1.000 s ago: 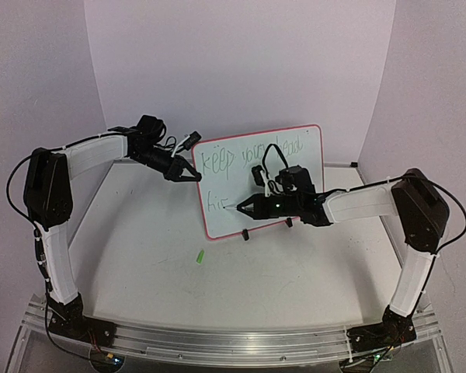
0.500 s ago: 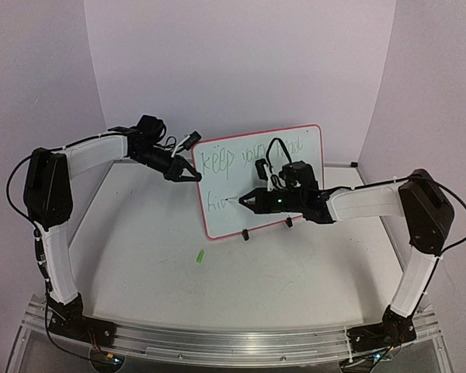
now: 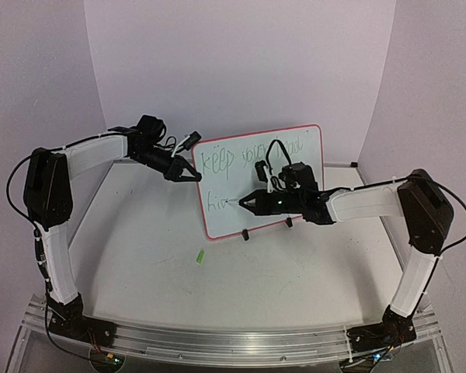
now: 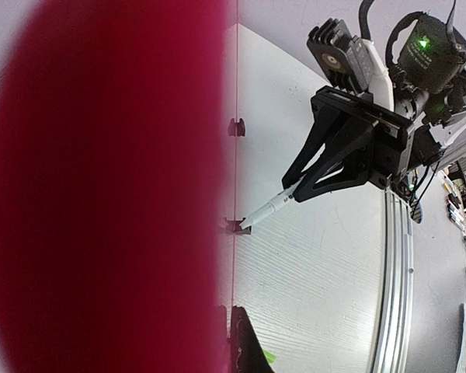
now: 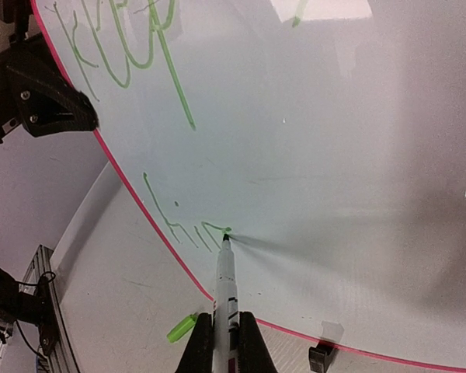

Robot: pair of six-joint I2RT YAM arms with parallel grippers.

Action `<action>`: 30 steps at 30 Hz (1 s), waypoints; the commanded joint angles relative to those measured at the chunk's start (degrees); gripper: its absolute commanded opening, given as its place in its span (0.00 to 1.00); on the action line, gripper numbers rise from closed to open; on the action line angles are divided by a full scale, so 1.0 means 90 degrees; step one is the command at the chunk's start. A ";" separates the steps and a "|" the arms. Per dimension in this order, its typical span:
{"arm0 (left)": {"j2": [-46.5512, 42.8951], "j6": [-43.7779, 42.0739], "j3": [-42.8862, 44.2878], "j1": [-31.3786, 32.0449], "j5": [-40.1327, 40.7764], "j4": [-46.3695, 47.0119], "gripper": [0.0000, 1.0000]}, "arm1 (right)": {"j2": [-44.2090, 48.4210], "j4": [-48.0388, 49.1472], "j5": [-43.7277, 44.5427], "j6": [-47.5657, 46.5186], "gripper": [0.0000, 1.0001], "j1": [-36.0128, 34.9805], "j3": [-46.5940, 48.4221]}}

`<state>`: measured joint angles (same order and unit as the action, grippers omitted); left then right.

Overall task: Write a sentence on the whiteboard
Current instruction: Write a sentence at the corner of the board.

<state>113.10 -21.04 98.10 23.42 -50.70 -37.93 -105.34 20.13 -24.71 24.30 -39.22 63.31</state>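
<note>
The whiteboard (image 3: 241,183) stands upright at the far middle of the counter (image 3: 140,241), its left edge clamped in the left claw (image 3: 191,176). The right claw (image 3: 251,203), clamped on a marker (image 5: 226,272), has nudged its tip slightly upward on the second line, so the sentence looks unfinished.

One whiteboard (image 3: 225,186) — one marker (image 5: 227,280) — one loose green cap (image 3: 199,255).

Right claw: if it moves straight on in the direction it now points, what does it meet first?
The whiteboard. The right claw grips a marker whose tip seems to touch the board face, beside the lower green writing, so the marker would press in first.
</note>
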 commanded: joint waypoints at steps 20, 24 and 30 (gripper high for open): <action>-0.0122 -0.0206 -0.0116 0.0163 0.0220 -0.0065 0.00 | -0.0665 0.0379 -0.0314 0.0193 0.00 -0.0076 0.0121; -0.0135 -0.0205 -0.0114 0.0166 0.0217 -0.0067 0.00 | -0.0419 0.0721 -0.0634 0.0375 0.00 -0.0074 0.0020; -0.0172 -0.0211 -0.0130 0.0165 0.0222 -0.0053 0.00 | 0.0404 0.1332 -0.1116 0.0539 0.00 -0.0069 -0.0438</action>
<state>113.10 -21.04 98.10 23.42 -50.70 -37.92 -108.92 25.04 -31.71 27.80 -40.03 60.76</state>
